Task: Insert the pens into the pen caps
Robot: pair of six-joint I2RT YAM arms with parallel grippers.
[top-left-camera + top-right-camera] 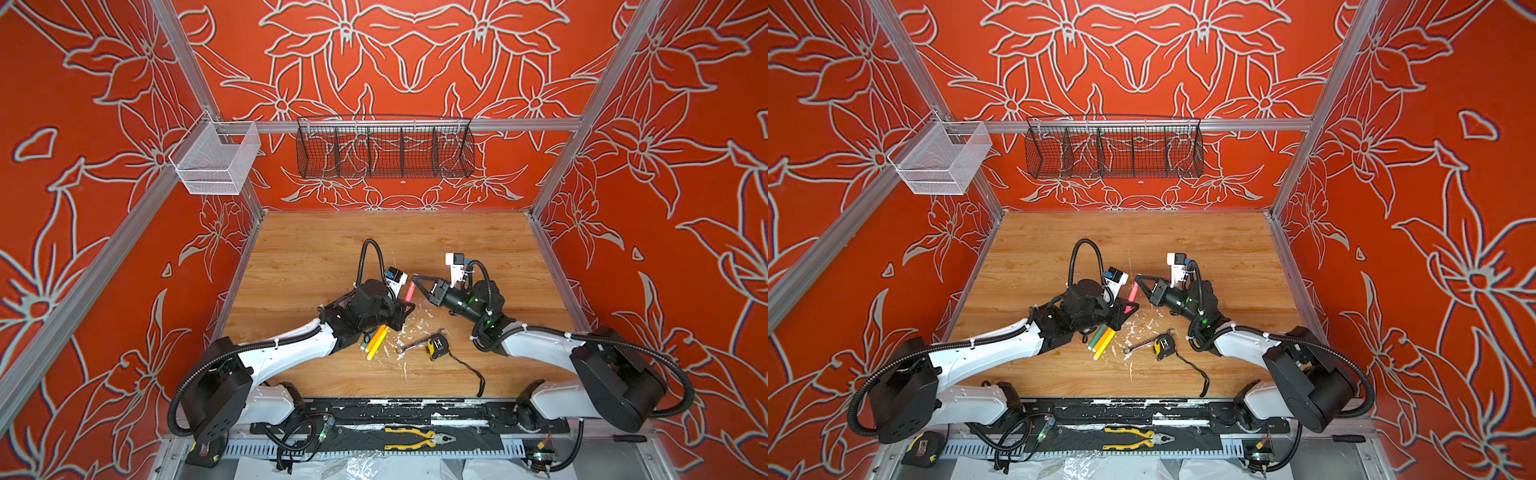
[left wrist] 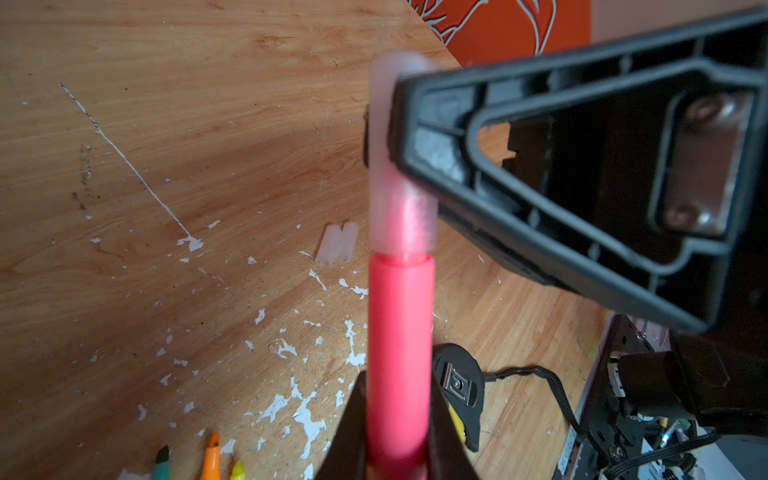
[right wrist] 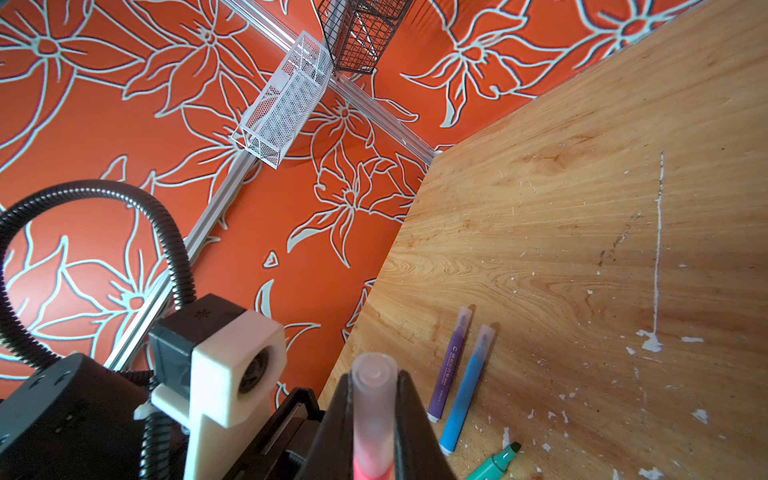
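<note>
Item: pink pen [image 1: 409,292], clamped in left pincer [image 2: 398,419] above the table [image 1: 332,249]. Pen cap [image 2: 401,216] on its tip, pinched by right pincer [image 1: 417,279] from 3 o'clock. Risk: a skewed push may jam the cap or make it slip.

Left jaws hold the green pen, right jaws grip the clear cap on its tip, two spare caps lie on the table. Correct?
Wrong colour: the left jaws hold the pink pen, not a green one, as the left wrist view shows. The right jaws do grip the clear cap on its tip, and two spare caps lie on the table.
</note>
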